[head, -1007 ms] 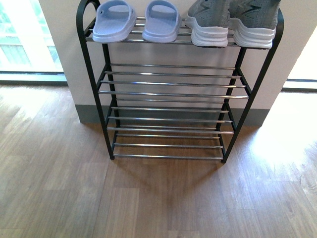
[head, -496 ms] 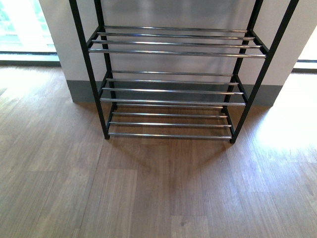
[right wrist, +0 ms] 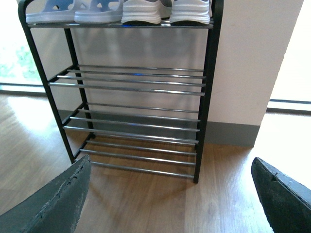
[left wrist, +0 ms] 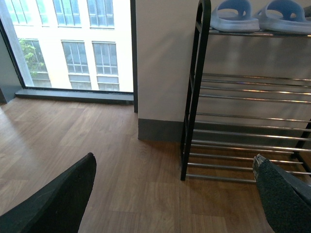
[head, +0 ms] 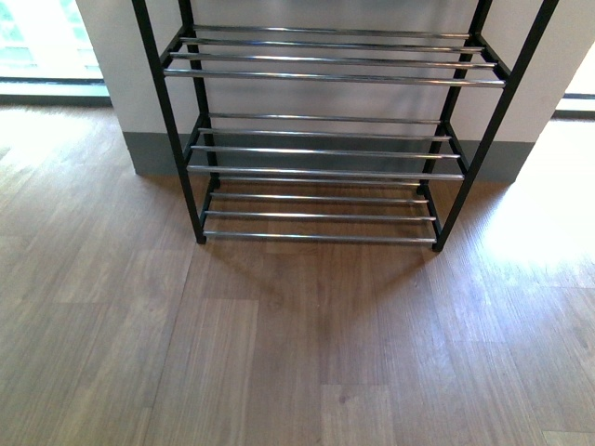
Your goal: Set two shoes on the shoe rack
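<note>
The shoe rack (head: pixel 325 79) stands against the wall, and the front view holds only its three lower tiers of chrome rods, all bare. In the right wrist view the two shoes sit side by side on the top tier of the rack (right wrist: pixel 209 97), at its right end; only the thick white soles (right wrist: pixel 141 12) (right wrist: pixel 190 10) show. My right gripper (right wrist: pixel 170 162) hangs open above the floor in front of the rack, holding nothing. My left gripper (left wrist: pixel 174 159) is open too, off the rack's left front corner (left wrist: pixel 192 97).
Two light blue slippers (left wrist: pixel 233 14) (left wrist: pixel 286 14) lie on the top tier's left half, also seen as slippers (right wrist: pixel 48 12) in the right wrist view. Wood floor (head: pixel 297 353) spreads before the rack. A tall window (left wrist: pixel 73 48) is on the left.
The front view has dropped and drawn nearer the rack. The top tier with the slippers and shoes has left that view; only the lower tiers remain.
</note>
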Action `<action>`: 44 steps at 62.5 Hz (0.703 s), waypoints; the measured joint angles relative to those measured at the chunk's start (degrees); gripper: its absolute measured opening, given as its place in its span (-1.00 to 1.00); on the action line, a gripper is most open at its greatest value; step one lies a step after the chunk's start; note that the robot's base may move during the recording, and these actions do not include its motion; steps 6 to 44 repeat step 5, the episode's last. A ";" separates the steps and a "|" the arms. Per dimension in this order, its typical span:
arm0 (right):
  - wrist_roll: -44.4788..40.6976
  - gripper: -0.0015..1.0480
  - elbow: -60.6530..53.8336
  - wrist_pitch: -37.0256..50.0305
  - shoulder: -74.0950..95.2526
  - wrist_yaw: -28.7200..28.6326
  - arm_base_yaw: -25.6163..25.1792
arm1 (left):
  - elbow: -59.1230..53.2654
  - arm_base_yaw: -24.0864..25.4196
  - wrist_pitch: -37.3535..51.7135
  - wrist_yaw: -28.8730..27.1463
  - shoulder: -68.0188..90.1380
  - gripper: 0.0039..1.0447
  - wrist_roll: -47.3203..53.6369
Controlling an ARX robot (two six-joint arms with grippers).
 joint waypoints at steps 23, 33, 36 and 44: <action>0.00 0.82 0.00 0.00 0.00 0.00 0.00 | 0.00 0.00 0.00 0.00 0.00 0.83 0.00; 0.00 0.82 0.00 0.00 0.00 0.00 0.00 | 0.00 0.00 0.00 0.00 0.00 0.83 0.00; 0.00 0.82 0.00 0.00 0.00 0.00 0.00 | 0.00 0.00 0.00 0.00 0.00 0.83 0.00; 0.00 0.82 0.00 0.00 0.00 0.00 0.00 | 0.00 0.00 0.00 0.00 0.00 0.83 0.00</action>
